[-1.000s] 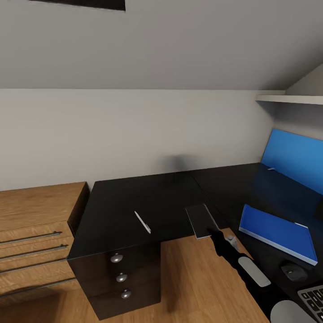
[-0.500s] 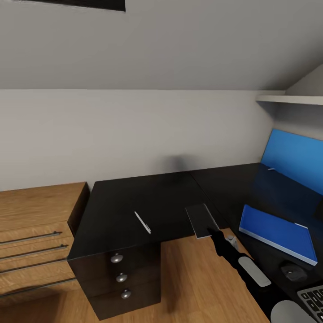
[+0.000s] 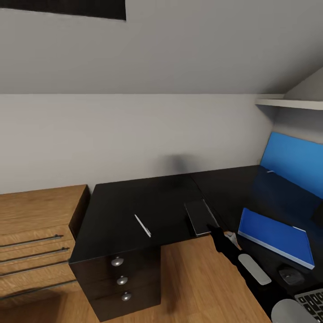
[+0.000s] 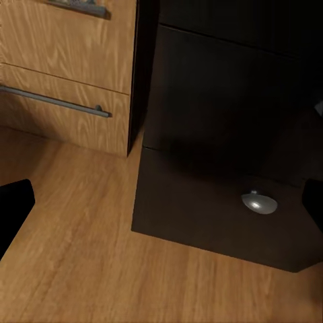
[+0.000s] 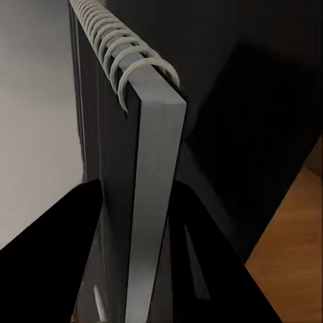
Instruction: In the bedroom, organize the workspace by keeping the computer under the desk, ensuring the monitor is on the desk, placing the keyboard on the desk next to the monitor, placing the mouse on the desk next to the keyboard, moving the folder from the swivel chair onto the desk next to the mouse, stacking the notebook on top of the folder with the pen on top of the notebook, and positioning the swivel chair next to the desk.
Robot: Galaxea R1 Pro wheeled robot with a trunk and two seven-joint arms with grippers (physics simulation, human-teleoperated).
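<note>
dark notebook [image 3: 199,217] clamped in right pincer [image 3: 212,232], above desk [image 3: 134,202] edge

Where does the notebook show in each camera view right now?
Head view: the notebook sits at the desk's inner corner edge, at the tip of the right gripper.
Left wrist view: I can't pick it out.
Right wrist view: notebook seen edge-on, spiral up, between the black fingers.
Shared landmark: the black desk.
</note>
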